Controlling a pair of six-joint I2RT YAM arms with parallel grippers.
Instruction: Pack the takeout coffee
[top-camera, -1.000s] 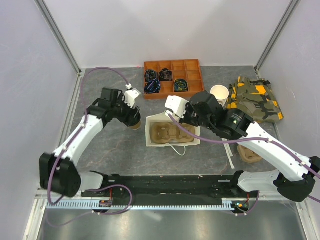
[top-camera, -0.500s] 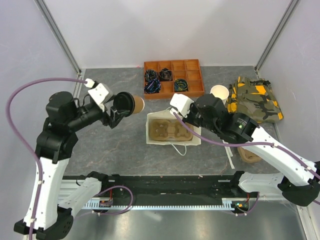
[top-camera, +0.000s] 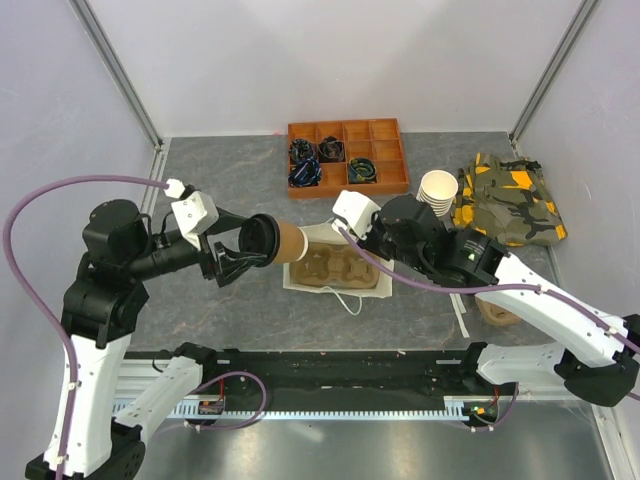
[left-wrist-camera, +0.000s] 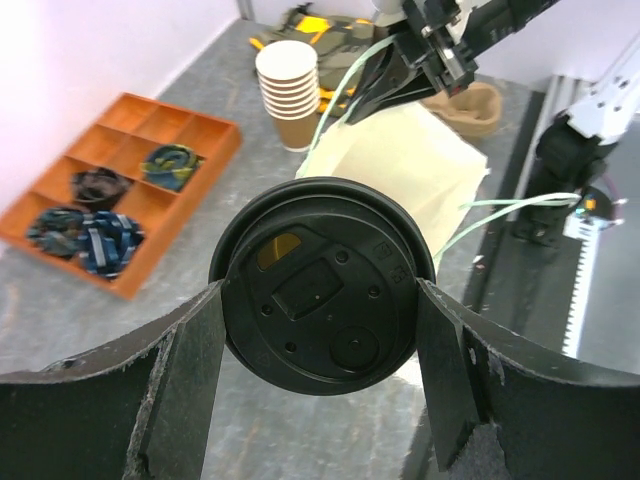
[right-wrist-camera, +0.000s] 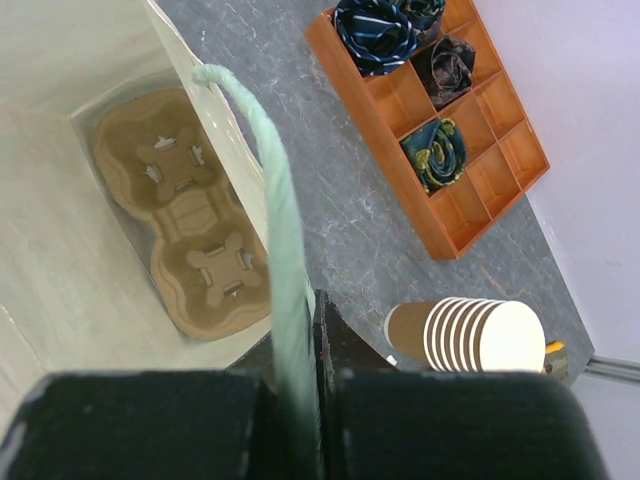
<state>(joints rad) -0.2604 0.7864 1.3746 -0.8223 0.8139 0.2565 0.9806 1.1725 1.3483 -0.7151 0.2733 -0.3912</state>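
Held on its side off the table in the left gripper (top-camera: 248, 245), fingers clamped round the takeout coffee (top-camera: 285, 241), just beside the paper bag (top-camera: 384, 283) — right gripper (right-wrist-camera: 300, 325) pinched shut on its handle (right-wrist-camera: 270, 180).

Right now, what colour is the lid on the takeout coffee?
Black: the lid of the takeout coffee shows best in the left wrist view.
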